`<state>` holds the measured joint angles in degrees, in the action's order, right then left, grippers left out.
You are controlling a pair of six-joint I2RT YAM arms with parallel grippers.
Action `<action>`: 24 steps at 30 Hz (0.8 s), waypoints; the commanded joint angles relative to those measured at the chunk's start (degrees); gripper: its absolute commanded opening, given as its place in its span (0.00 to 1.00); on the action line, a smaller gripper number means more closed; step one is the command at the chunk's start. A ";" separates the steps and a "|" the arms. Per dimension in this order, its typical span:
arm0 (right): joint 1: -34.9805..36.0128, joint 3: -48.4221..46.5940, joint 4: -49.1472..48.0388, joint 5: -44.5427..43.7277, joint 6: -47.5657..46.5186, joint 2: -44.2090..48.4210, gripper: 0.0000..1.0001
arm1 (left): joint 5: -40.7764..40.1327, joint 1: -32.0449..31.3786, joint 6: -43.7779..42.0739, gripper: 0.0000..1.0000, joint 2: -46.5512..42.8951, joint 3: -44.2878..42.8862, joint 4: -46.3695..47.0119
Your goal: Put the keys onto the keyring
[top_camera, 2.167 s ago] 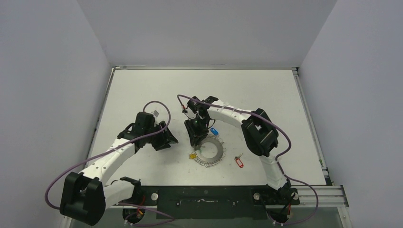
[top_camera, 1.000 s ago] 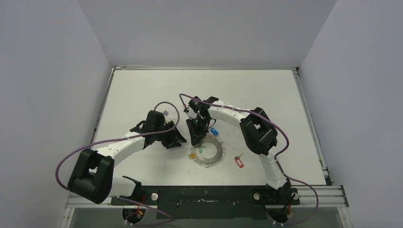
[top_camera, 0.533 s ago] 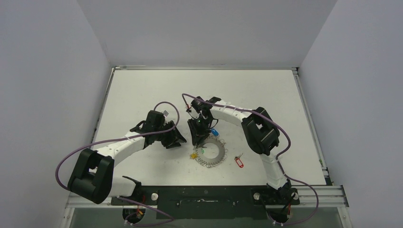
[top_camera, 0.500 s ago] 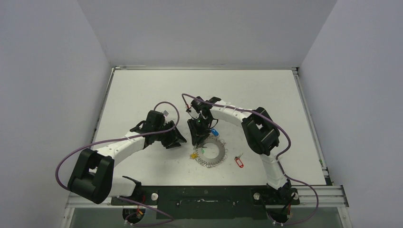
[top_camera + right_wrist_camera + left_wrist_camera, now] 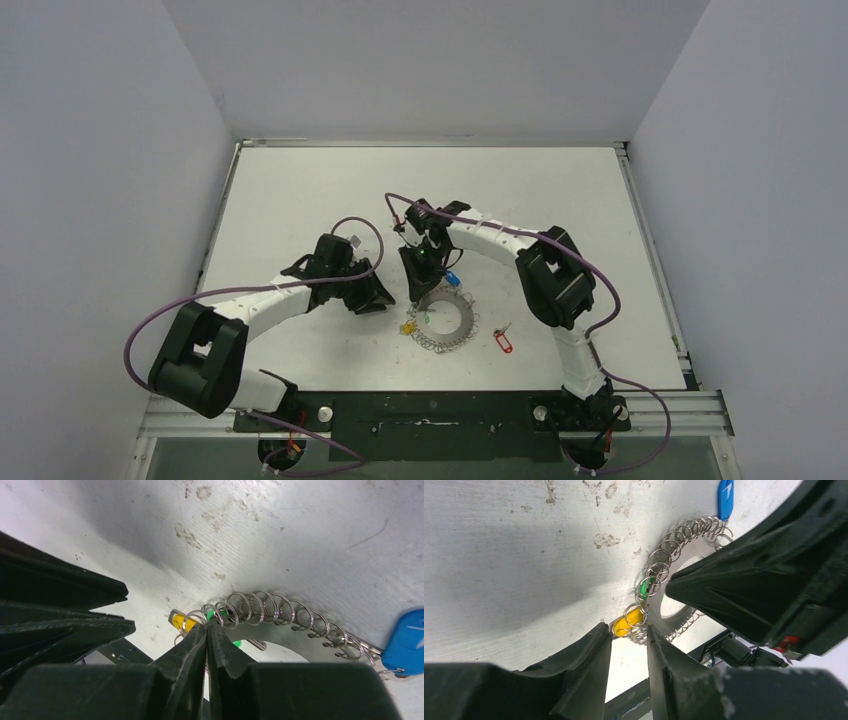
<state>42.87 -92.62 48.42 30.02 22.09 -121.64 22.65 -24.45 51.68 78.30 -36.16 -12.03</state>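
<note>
You're working in a robotics lab test cell: a scuffed flat white tabletop [image 5: 520, 190] boxed in by plain pale grey wall panels [image 5: 420, 70], a silver aluminium extrusion rail [image 5: 680, 405] along the near edge, and thin purple cables [image 5: 352, 219] looping off two white-and-black jointed robot arms [image 5: 265, 300].

Table [image 5: 300, 200] holds keyring [image 5: 447, 322], blue key [image 5: 451, 279], red key [image 5: 503, 342].

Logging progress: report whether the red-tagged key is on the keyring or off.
Off: the red-tagged key lies apart from the keyring, a clear gap between them.
</note>
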 commanded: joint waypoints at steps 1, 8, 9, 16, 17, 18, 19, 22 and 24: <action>-0.92 1.56 -0.43 -1.39 -0.86 4.10 0.14 | 1.44 -0.98 -0.90 0.30 2.74 -2.48 4.21; -0.86 2.74 -1.66 0.75 -0.60 2.84 0.25 | 2.19 -1.82 -1.28 0.33 5.81 -4.26 5.02; -0.86 2.91 -1.88 1.01 -0.49 2.78 0.25 | 2.21 -1.90 -1.31 0.33 6.05 -4.40 5.11; -0.86 2.98 -3.21 3.60 0.36 2.29 0.20 | 2.35 -2.10 -1.12 0.32 6.63 -4.21 6.17; -0.90 2.93 -3.47 4.21 0.48 2.33 0.17 | 2.45 -2.10 -1.05 0.31 6.79 -3.99 6.60; -0.88 2.89 -3.44 4.59 0.50 2.48 0.16 | 2.48 -2.10 -1.18 0.31 6.84 -3.93 6.94; -0.88 2.93 -3.51 4.94 0.62 2.71 0.13 | 2.47 -2.10 -1.33 0.30 7.16 -3.92 7.32; -1.07 3.46 -3.83 5.40 0.85 4.01 0.11 | 2.74 -2.10 -2.15 0.29 7.97 -4.00 8.98; -1.20 3.75 -3.76 4.71 0.87 4.81 0.12 | 2.98 -2.10 -2.92 0.28 8.85 -4.18 10.25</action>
<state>42.02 -89.41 46.09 33.74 22.11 -120.84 24.40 -26.22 50.78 85.80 -38.44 -6.66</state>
